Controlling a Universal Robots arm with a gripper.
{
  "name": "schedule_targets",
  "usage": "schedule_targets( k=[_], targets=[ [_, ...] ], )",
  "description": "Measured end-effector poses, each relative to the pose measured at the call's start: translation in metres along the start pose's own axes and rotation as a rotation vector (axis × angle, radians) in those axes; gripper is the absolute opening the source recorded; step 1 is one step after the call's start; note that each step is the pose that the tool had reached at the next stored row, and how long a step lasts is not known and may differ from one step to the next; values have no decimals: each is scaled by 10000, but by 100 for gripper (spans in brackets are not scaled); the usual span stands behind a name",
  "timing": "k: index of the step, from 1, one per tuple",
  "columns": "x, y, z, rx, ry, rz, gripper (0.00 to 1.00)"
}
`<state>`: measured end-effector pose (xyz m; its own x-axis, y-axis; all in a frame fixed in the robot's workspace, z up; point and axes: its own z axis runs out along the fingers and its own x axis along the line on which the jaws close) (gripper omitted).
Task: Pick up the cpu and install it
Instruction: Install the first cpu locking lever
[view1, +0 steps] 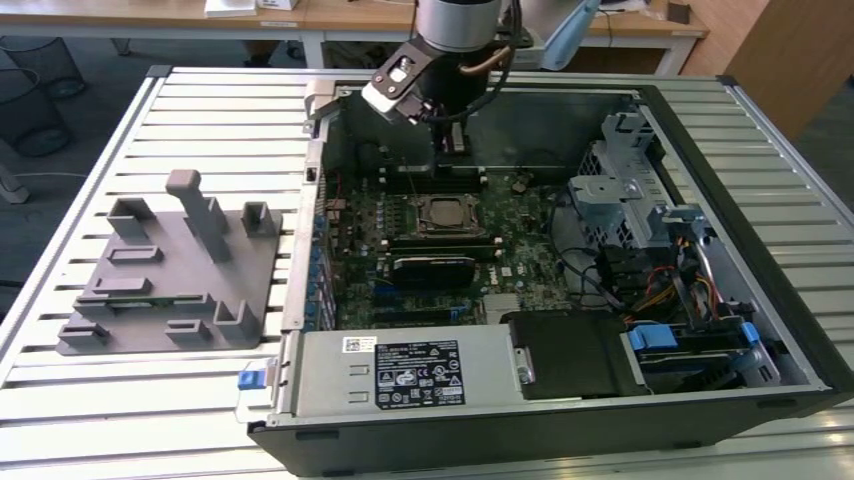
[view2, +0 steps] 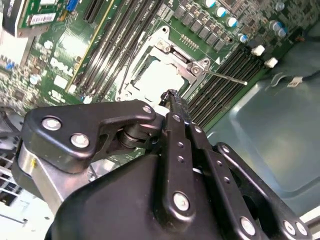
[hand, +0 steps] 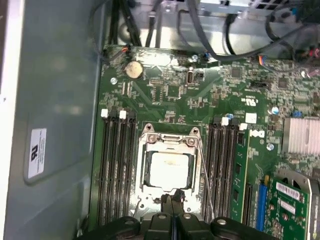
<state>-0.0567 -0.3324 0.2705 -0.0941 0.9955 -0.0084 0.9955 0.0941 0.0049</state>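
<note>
First wrist view: we log the cpu (hand: 169, 169) seated in the motherboard socket (hand: 169, 145), load frame around it. Gripper (hand: 171, 202) fingers pressed together, empty, poised just above the socket edge. We judge placement done; latching with the lever (hand: 205, 175) remains.
</note>
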Motion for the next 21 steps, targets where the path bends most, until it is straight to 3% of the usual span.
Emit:
schedule_targets(
  k=[21],
  targets=[
    [0,-1,35,-31,18,-3824,11]
  ],
)
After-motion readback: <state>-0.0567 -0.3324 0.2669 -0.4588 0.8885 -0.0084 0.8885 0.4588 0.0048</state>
